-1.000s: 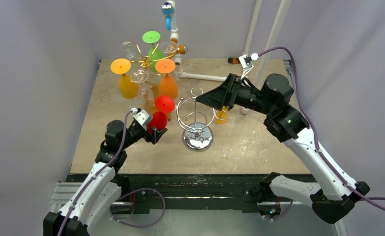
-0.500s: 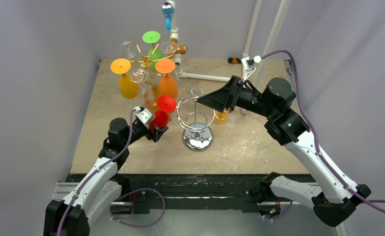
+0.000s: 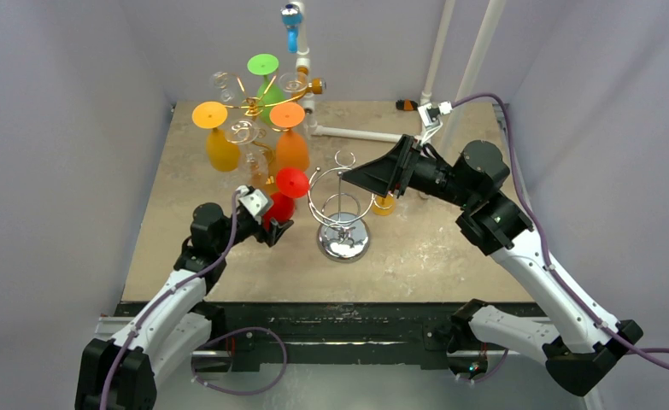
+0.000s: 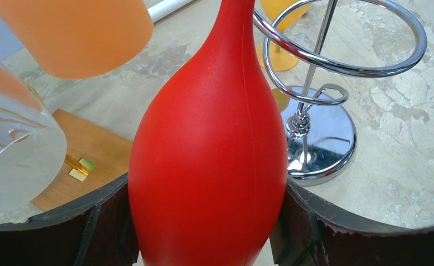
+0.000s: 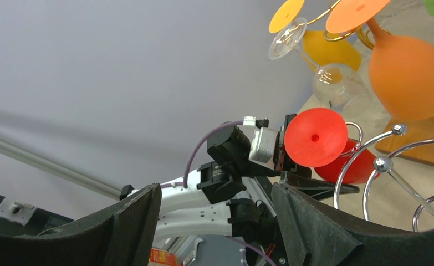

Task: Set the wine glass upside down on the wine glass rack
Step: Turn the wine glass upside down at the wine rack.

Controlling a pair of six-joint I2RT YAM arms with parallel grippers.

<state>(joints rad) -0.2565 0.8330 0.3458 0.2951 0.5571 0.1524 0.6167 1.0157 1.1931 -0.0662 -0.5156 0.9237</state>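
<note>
The red wine glass [image 3: 292, 182] is held upside down, foot up and bowl down. My left gripper [image 3: 272, 224] is shut on its bowl [image 4: 209, 149], one finger [image 4: 106, 221] on each side. The glass's foot [image 5: 315, 137] hangs just left of the chrome wine glass rack [image 3: 341, 213], level with its upper rings. The rack's ring [image 4: 414, 55] and round base [image 4: 325, 144] lie close on the right of the bowl. My right gripper [image 3: 369, 175] hovers open and empty above the rack's right side, pointing left. In the right wrist view nothing lies between the right gripper's [image 5: 214, 221] wide fingers.
A gold rack [image 3: 251, 106] at the back left carries hanging yellow [image 3: 222, 149], orange [image 3: 292, 149], green and clear glasses. Its wooden base [image 4: 92, 149] lies left of the red bowl. A small yellow glass [image 3: 384, 202] stands behind the chrome rack. A white pipe [image 3: 356, 134] lies at the back.
My left arm has carried the red glass a little right, closer to the chrome rack. The right arm has hardly moved, its jaws still open.
</note>
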